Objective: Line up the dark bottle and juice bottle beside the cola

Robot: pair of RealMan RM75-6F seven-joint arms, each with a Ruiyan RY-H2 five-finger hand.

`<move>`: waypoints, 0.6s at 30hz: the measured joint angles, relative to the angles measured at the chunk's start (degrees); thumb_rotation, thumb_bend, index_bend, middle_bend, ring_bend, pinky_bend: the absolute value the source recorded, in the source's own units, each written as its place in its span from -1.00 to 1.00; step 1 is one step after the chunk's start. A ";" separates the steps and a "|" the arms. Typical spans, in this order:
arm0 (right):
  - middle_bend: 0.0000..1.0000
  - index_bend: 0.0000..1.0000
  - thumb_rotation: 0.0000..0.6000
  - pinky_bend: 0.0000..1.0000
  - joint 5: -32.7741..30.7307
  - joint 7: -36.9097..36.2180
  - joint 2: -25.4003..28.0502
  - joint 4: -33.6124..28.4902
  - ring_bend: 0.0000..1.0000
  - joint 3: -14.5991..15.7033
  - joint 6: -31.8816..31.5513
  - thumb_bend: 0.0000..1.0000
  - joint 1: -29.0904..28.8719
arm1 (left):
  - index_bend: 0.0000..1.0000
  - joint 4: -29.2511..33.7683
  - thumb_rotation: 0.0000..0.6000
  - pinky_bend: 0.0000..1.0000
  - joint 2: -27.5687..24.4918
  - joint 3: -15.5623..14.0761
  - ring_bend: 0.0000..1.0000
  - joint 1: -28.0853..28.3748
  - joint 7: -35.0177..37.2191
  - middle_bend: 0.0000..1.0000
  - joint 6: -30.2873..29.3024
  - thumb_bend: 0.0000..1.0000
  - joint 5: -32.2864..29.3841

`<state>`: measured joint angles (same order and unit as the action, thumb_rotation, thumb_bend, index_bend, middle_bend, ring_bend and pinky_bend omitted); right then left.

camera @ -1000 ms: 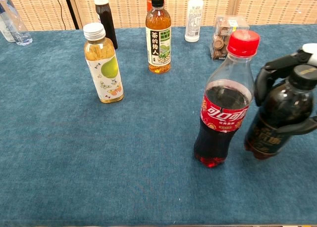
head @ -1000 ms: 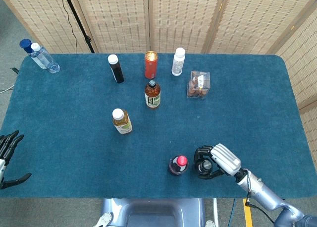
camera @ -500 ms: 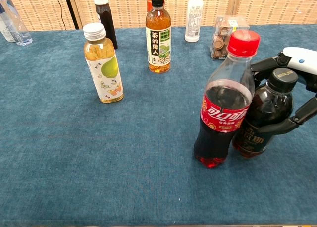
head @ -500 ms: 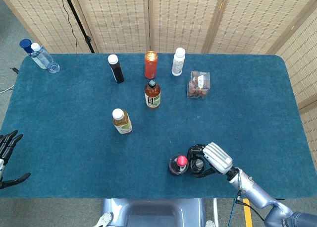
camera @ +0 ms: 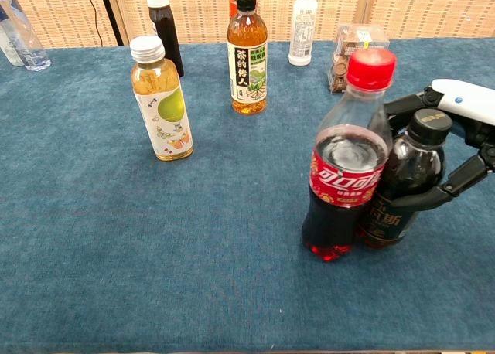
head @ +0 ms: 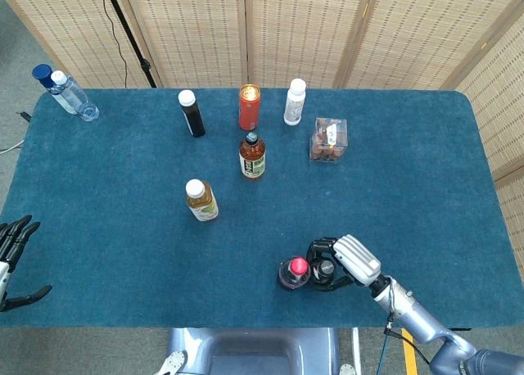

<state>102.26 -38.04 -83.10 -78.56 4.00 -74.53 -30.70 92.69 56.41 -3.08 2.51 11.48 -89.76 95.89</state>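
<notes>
A: What do we get from the head view that the chest view lacks?

B: Our left hand (head: 15,264), at the table's (head: 409,178) near left corner, fingers spread and holding nothing. The chest view leaves it out. It shows the labels instead: the cola (camera: 345,161) with its red cap, and the dark bottle (camera: 404,182) pressed right against the cola's side.

A: And our right hand (camera: 456,137)?

B: It grips the dark bottle. In the chest view its dark fingers (camera: 452,185) wrap round the bottle's body, with the white back of the hand above and behind the cap. From the head view the hand (head: 344,262) sits at the near edge, the forearm running off toward the lower right, and the dark bottle's cap (head: 326,268) lies just beside the cola's red cap (head: 299,266).

A: Where is the juice bottle (camera: 160,100)?

B: Upright and alone, well apart from both hands, left of and further back than the cola. Behind it stand a tea bottle (camera: 247,54) and a small black bottle (camera: 163,31).
</notes>
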 measured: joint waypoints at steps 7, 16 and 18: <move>0.08 0.09 1.00 0.53 -0.46 0.08 -0.96 -0.85 0.20 0.03 -0.21 0.09 -0.01 | -1.00 -0.02 1.00 -1.00 -0.02 0.03 -1.00 -0.05 0.11 -1.00 -0.08 -1.00 -0.09; 0.03 0.01 1.00 0.50 -0.67 0.68 -1.77 0.46 0.15 0.31 -0.38 0.09 0.11 | -1.00 -0.12 1.00 -1.00 -0.10 0.01 -1.00 -0.14 0.47 -1.00 -0.36 -1.00 0.03; 0.00 -0.02 1.00 0.49 -0.47 0.14 -1.74 0.77 0.12 0.55 -0.49 0.09 0.09 | -1.00 -0.13 1.00 -1.00 -0.10 0.07 -1.00 -0.13 0.54 -1.00 -0.37 -1.00 -0.06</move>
<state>101.79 -37.90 -84.84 -77.79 4.55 -75.02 -30.60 92.56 56.31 -3.00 2.38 12.02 -90.12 95.83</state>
